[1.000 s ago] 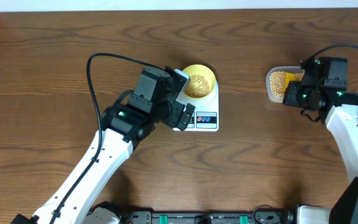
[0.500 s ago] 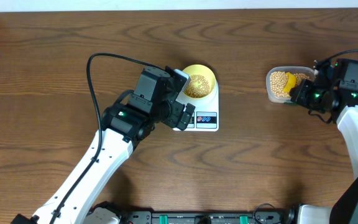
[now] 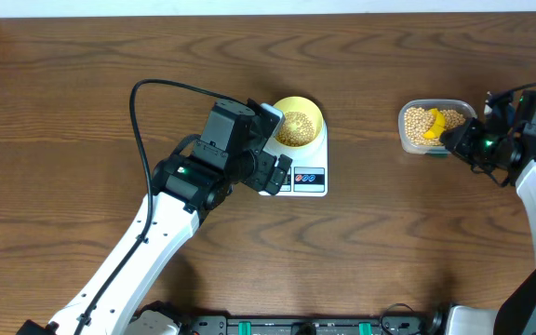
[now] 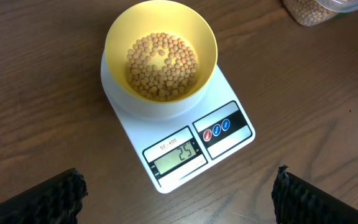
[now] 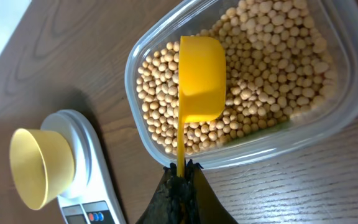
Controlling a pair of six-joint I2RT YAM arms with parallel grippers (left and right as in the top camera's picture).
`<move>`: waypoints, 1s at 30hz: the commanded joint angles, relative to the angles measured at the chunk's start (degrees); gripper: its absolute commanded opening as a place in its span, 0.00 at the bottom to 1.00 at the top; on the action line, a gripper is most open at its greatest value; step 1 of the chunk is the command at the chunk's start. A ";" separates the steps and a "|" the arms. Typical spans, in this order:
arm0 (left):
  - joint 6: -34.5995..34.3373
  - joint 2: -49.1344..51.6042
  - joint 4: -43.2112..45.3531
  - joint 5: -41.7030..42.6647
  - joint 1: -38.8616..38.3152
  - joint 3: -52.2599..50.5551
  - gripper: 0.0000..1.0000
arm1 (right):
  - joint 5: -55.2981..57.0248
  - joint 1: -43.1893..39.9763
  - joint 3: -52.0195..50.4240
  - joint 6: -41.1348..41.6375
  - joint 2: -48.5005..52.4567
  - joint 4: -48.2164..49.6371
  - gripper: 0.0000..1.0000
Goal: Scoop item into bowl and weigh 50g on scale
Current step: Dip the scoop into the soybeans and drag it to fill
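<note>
A small pale yellow bowl [image 3: 298, 123] [image 4: 160, 56] holding a layer of tan beans [image 4: 161, 65] rests on the white scale [image 3: 303, 173] [image 4: 197, 140], whose display reads 25. My left gripper [image 4: 178, 198] hovers open just in front of the scale, fingers [image 4: 42, 202] wide apart, nothing between them. My right gripper [image 5: 182, 180] [image 3: 456, 140] is shut on the handle of a yellow scoop [image 5: 199, 78] [image 3: 437, 121]. The scoop's cup lies turned over on the beans [image 5: 266, 62] inside a clear tub [image 3: 428, 126] [image 5: 229, 155] at the right.
The scale and bowl [image 5: 39, 168] stand well left of the tub, with bare brown wooden table [image 3: 370, 233] between. The left arm [image 3: 156, 233] reaches diagonally from the front left. A black cable [image 3: 136, 121] loops above it.
My right arm has drawn back to the right, uncovering the tub. The scoop has moved over the beans in the tub. The left arm, bowl and scale have stayed still.
</note>
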 commanded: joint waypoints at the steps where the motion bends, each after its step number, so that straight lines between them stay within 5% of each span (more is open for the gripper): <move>1: 0.59 -0.11 0.07 -0.72 0.24 0.20 0.98 | -2.29 -1.14 0.55 2.14 0.28 0.31 0.01; 30: 0.59 -0.13 0.07 -0.72 0.24 0.20 0.98 | -13.49 -7.65 0.55 3.82 0.28 -1.73 0.01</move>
